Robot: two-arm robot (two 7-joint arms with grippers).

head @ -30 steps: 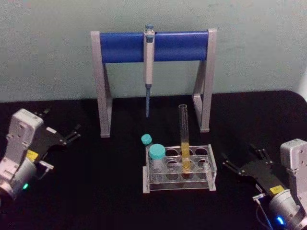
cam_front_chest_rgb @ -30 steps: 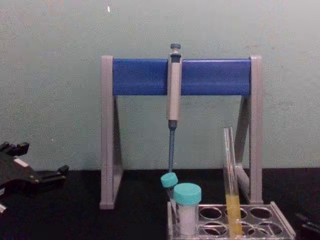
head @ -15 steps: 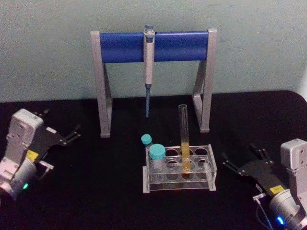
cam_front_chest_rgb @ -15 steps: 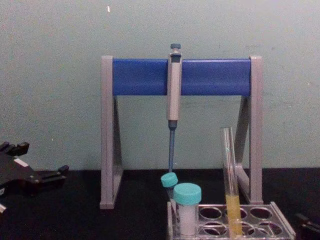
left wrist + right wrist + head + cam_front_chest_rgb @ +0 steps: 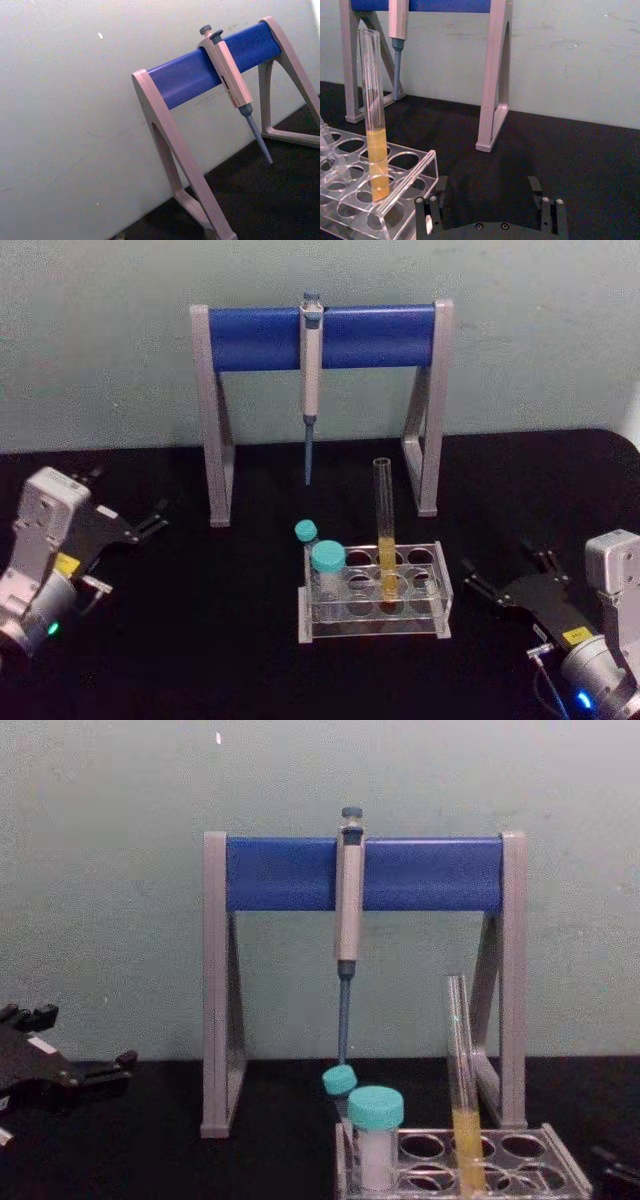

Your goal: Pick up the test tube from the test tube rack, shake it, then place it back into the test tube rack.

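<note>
- Test tube (image 5: 384, 530): I see it upright in the test tube rack (image 5: 375, 617), mid-worktop.
- Right tool (image 5: 508, 576): fingers apart, right of rack, open room between.
- Left tool (image 5: 135, 520): fingers apart, far left.

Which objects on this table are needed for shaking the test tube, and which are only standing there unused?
Needed:
test tube, standing in the rack
test tube rack
right pincer, open, beside the rack

Unused:
teal-capped vials
pipette hanging on its stand
left pincer, parked at the table's left
</note>
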